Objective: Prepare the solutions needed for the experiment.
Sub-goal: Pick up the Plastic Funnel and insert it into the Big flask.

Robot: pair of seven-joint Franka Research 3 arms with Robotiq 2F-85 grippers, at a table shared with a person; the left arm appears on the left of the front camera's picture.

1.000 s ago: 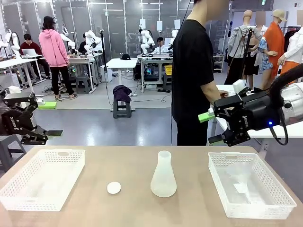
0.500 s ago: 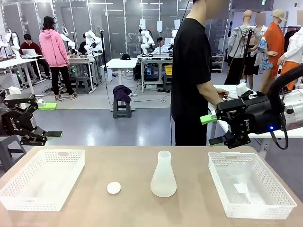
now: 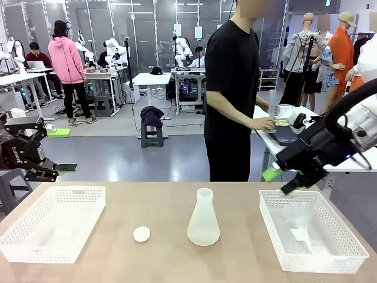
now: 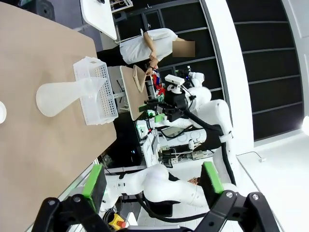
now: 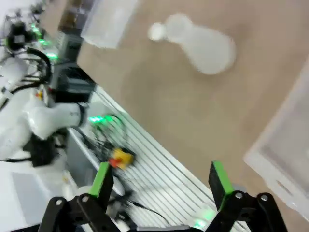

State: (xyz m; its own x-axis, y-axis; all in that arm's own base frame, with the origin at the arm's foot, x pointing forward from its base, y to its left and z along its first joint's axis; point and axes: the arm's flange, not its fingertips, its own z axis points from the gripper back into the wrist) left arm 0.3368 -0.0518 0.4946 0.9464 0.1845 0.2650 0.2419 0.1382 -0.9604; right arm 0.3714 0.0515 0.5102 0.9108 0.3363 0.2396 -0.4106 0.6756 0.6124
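A clear conical flask (image 3: 203,219) stands upright and unstoppered at the table's middle; no solutions can be made out in it. Its small round white stopper (image 3: 141,234) lies on the table to its left. My left gripper (image 3: 56,171) hangs open over the far left corner, above the left basket. My right gripper (image 3: 281,181) is open, tilted down over the right basket's far left corner. In the left wrist view the flask (image 4: 63,96) shows beyond my open left gripper (image 4: 152,180). The blurred right wrist view has the flask (image 5: 203,43) and stopper (image 5: 155,31) beyond my open right gripper (image 5: 158,179).
A white mesh basket (image 3: 88,194) sits at the table's left and another (image 3: 271,221) at its right, with something clear inside. Behind the table a person (image 3: 232,94) holds a clear vessel (image 3: 284,128) on a side table.
My right gripper has dropped and tipped downward toward the right basket. The person has turned and taken hold of a clear vessel on the side table. The left arm has stayed put.
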